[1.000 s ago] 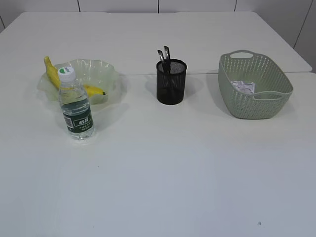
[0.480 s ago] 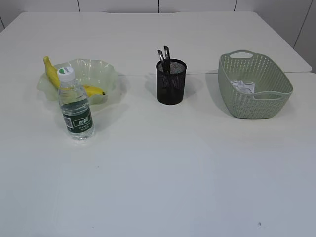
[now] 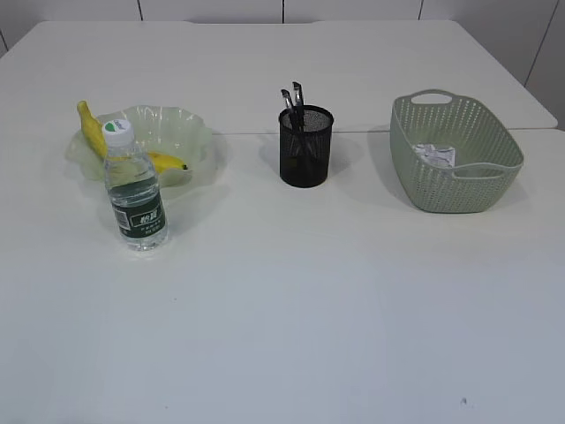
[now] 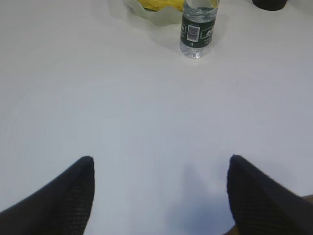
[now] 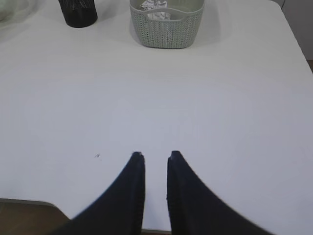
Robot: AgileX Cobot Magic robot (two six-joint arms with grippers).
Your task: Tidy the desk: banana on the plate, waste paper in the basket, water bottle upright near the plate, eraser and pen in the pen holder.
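The banana (image 3: 93, 132) lies in the pale green plate (image 3: 177, 119) at the left. Just in front of the plate the water bottle (image 3: 135, 190) stands upright. Two pens (image 3: 293, 95) stick out of the black mesh pen holder (image 3: 305, 150); the eraser is hidden. The waste paper (image 3: 435, 156) lies in the grey-green basket (image 3: 459, 177). Neither arm shows in the exterior view. My left gripper (image 4: 160, 157) hangs wide open over bare desk, far short of the bottle (image 4: 198, 32). My right gripper (image 5: 156, 153) holds nothing, its jaws a narrow gap apart, well before the basket (image 5: 168, 27).
A seam (image 3: 371, 132) crosses the white desk (image 3: 309, 291) behind the pen holder. A small dark speck (image 3: 463, 400) marks the front right. The desk's near edge (image 5: 29, 201) shows below the right gripper, and the right edge runs close past the basket.
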